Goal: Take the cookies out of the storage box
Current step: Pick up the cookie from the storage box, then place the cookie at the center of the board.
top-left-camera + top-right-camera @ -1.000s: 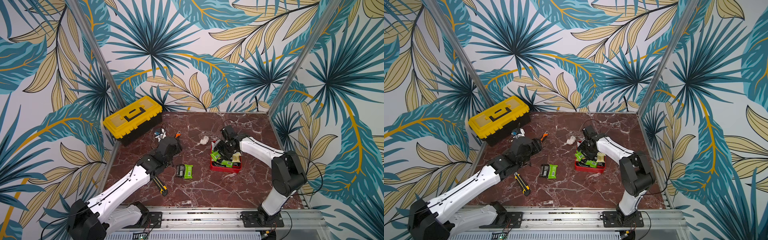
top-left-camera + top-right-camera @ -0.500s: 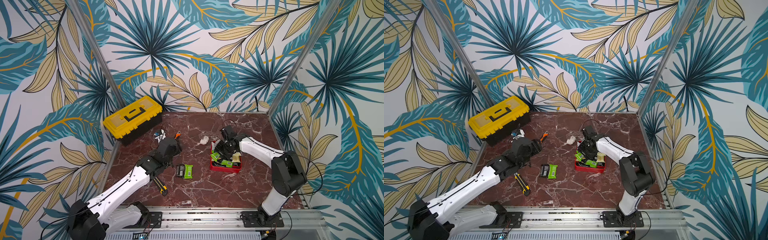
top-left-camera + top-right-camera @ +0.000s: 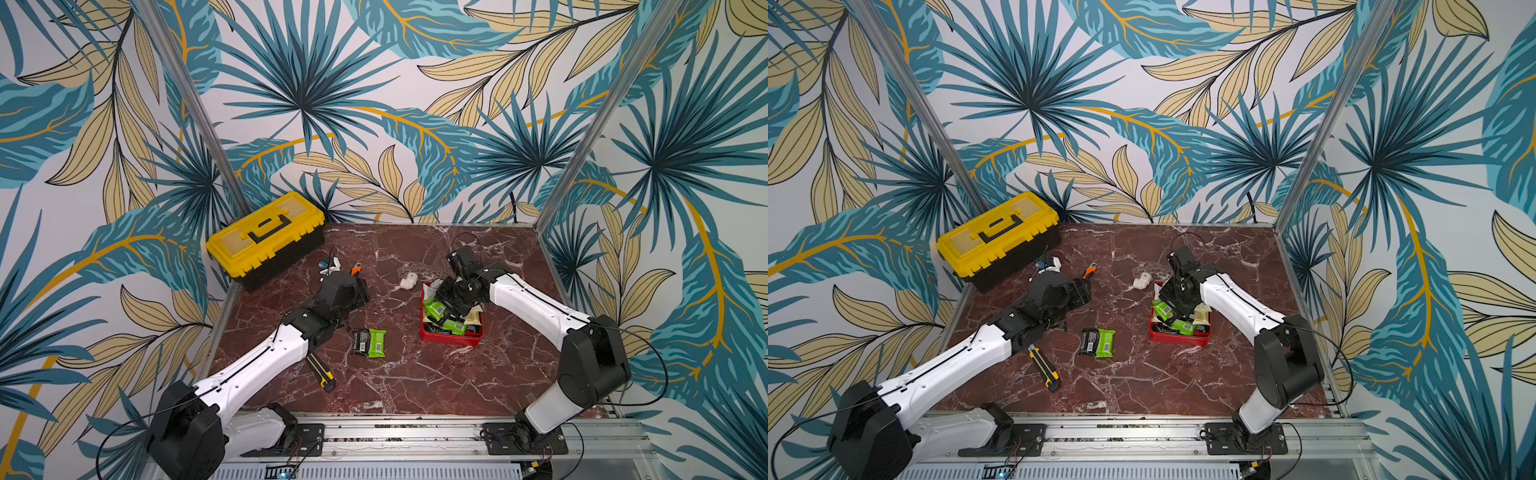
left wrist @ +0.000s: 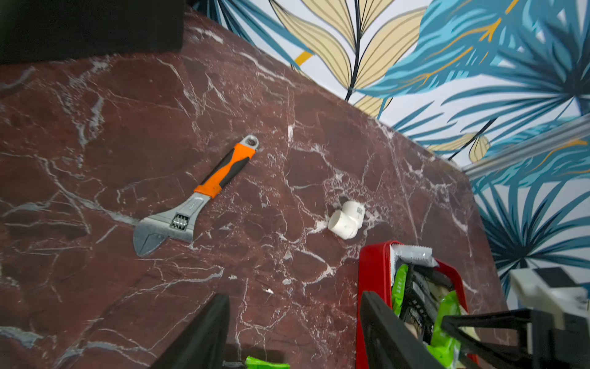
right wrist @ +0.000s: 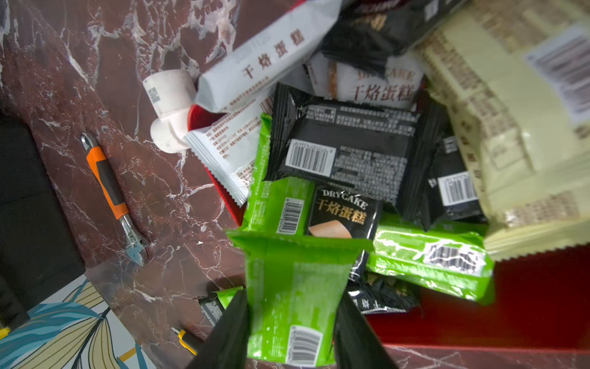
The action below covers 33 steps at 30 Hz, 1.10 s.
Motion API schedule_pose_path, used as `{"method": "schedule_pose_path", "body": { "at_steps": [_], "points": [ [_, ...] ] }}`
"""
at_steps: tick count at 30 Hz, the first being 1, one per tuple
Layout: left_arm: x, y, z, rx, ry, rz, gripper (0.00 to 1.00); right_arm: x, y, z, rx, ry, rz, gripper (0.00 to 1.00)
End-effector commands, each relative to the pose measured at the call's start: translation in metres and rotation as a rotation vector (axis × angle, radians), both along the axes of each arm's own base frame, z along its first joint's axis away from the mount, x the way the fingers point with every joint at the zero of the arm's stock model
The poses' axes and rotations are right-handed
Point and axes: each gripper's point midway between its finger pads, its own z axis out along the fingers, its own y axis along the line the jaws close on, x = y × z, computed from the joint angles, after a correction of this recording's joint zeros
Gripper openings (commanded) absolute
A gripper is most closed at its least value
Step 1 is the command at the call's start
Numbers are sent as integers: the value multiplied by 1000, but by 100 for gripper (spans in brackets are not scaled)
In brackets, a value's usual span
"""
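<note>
Currently pinches a bright green cookie packet [image 5: 287, 265] between the closed-in fingers of the right gripper [image 5: 293, 303], just above the pile in the red storage box [image 3: 451, 337], right of centre in both top views. Holds the left gripper [image 4: 293, 306] wide open and empty over the marble table [image 3: 415, 386], left of the box. Shows the other cookies [image 3: 446, 320] heaped in the box, green, black, cream and white, and two packets [image 3: 369, 343] flat on the marble at lower centre.
</note>
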Motion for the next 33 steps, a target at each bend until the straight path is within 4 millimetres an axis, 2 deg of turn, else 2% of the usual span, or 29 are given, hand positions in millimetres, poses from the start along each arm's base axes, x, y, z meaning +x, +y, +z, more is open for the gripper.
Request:
{"method": "schedule_pose_path", "body": {
  "at_steps": [1,6,8,11,16,22,23,27,33],
  "points": [
    [-5,1,6,-31,-2,-4,70,-17,-2,11,-55,9,70,39],
    [-28,37,-26,-127,1,182,70,-37,26,19,-122,7,228,39],
    [-36,53,-25,-123,-26,226,69,-46,43,21,-137,8,292,39],
    [-41,63,-17,-91,-53,231,69,-53,67,20,-149,4,358,39],
    [-43,60,-20,-89,-29,205,70,-60,100,0,-170,40,459,39],
    [-44,53,-24,-123,-6,187,70,-60,120,-31,-225,94,519,39],
    [-44,52,-25,-121,-2,182,70,-67,128,-38,-238,102,550,39],
    [-47,50,-30,-123,16,167,70,-73,135,-57,-287,137,589,39],
    [-55,52,-35,-144,29,164,70,-77,133,-72,-353,153,620,40]
  ]
}}
